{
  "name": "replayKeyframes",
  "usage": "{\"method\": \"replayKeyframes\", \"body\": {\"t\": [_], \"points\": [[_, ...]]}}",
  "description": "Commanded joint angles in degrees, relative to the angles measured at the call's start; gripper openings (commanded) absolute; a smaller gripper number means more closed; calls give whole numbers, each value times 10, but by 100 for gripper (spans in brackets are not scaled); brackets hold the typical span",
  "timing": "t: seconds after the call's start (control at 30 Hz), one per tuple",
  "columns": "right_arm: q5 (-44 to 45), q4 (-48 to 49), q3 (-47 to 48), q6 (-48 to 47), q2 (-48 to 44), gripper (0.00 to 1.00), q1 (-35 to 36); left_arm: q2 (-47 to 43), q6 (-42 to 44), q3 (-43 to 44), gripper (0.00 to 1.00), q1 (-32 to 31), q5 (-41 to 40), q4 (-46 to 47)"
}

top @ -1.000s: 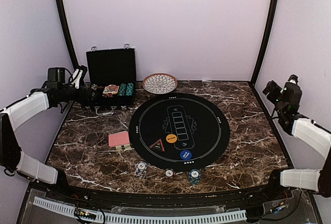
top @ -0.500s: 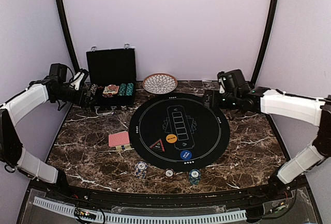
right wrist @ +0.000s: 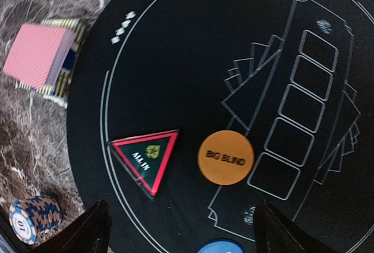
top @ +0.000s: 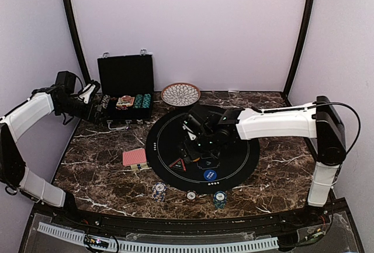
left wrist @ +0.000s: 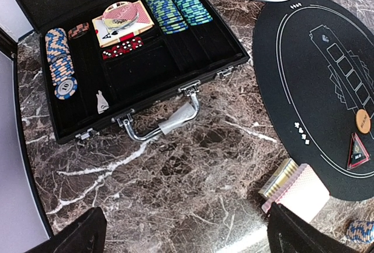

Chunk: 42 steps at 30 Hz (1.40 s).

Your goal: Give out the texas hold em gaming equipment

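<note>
On the round black mat (top: 234, 148) lie a red triangle marker (right wrist: 145, 159), an orange "BIG BLIND" disc (right wrist: 225, 157) and a blue disc (top: 210, 174). A stack of red-backed cards (top: 135, 158) rests on the marble left of the mat. Three small stacks of poker chips (top: 158, 190) sit along the near edge. My right gripper (right wrist: 184, 235) hangs open over the mat, above the triangle and the orange disc, holding nothing. My left gripper (left wrist: 187, 238) is open over bare marble in front of the black case (left wrist: 146, 60), with the card stack (left wrist: 298, 186) beside its right finger.
The open case (top: 125, 89) at the back left holds rows of chips (left wrist: 175, 4), a card deck (left wrist: 123, 22) and red dice. A patterned round dish (top: 180, 94) stands behind the mat. My right arm (top: 274, 121) stretches across the mat's right half.
My right arm has swung from the right wall across to the mat's left-centre, low over the triangle and orange disc. The left arm has barely moved.
</note>
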Motion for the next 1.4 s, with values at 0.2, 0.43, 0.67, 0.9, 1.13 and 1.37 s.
{"method": "replayKeyframes", "body": {"t": [0.2,0.43,0.67,0.9,1.13,1.37], "points": [[-51,50,38,12,64,65,30,-36,9,21,99,2,34,-37],[-34,59,13,14,87,58,42,-36,4,31,99,2,49,-46],[-22,69,2,15,101,51,44,-31,-7,36,99,2,55,-47],[-16,78,-2,13,121,43,44,-33,-11,43,99,2,57,-50],[-3,81,9,12,145,35,44,-41,-13,43,99,2,62,-51],[5,87,35,17,168,27,43,-49,-19,44,99,2,68,-43]]}}
